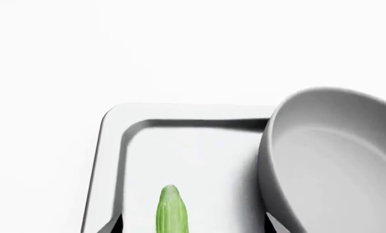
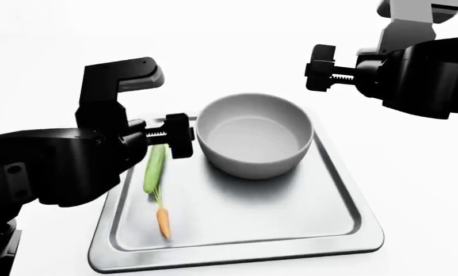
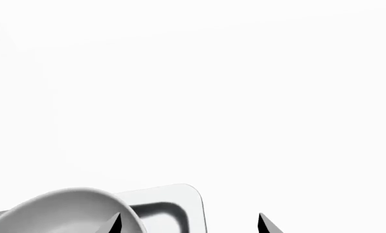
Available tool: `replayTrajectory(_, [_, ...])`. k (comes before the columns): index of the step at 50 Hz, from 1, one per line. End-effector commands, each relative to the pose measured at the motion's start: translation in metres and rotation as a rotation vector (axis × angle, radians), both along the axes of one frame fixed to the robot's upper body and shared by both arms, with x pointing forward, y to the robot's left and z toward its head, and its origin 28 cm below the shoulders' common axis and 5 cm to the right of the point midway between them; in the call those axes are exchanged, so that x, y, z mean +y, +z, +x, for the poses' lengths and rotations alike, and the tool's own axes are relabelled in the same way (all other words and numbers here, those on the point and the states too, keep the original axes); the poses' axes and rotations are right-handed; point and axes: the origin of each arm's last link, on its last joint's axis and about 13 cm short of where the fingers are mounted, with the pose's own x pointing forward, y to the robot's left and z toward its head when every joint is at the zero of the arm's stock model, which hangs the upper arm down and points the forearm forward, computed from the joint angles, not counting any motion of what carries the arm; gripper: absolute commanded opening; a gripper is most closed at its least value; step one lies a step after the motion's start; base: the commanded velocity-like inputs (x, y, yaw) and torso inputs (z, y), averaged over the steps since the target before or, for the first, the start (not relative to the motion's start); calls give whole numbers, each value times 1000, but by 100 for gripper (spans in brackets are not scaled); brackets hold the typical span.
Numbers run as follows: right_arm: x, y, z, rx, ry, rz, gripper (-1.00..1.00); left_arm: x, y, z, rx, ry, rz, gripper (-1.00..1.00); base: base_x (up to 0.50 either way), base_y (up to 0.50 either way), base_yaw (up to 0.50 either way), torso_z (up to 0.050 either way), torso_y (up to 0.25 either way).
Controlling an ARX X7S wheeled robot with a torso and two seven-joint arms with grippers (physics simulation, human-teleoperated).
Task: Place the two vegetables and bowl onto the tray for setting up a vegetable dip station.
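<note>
The silver-grey tray lies in the middle of the head view. On its back half stands the grey bowl, upright. Along the tray's left side lies the green cucumber, and the small orange carrot lies just in front of it, stem toward the cucumber. My left gripper hangs open over the cucumber, whose tip shows between the wide-apart fingertips without touching them. The bowl is beside it. My right gripper is open and empty, raised above the tray's far right corner and the bowl's rim.
A plain white surface surrounds the tray on all sides. My left arm covers the tray's left rear corner in the head view. My right arm is high at the upper right.
</note>
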Motion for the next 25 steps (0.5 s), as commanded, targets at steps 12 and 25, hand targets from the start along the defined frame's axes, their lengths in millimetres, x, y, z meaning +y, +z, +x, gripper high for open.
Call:
replayTrajectory(12, [0, 2, -1, -6, 1, -2, 100, 5, 46, -1, -146, 46, -26, 100, 0, 0, 0, 0, 0])
replayTrajectory(25, [-1, 14, -9, -51, -1, -7, 100, 9, 125, -20, -468, 96, -55, 100, 0, 0, 0, 0, 0])
